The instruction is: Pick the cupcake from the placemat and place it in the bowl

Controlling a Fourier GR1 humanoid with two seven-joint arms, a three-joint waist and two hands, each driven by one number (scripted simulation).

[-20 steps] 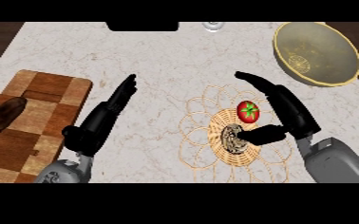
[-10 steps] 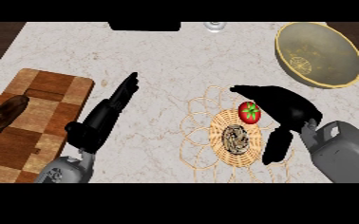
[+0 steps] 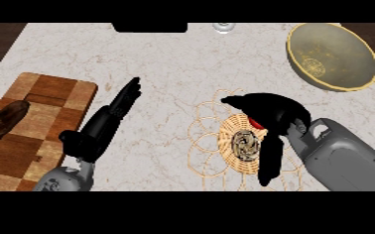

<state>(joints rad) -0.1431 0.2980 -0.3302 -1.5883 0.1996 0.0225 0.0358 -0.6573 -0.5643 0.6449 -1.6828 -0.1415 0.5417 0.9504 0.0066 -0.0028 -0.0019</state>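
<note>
On marble counter [image 3: 168,69]: one checkered board [image 3: 44,124], one empty bowl [image 3: 330,54], one woven placemat [image 3: 227,146] bearing one cupcake [image 3: 256,122] mostly hidden beneath right hand [image 3: 275,111], fingers curled round it; left hand [image 3: 110,116] flat, fingers straight.

Pale marble counter [image 3: 168,64], checkered wooden cutting board [image 3: 40,114] at left, dark strip beyond far edge
</note>
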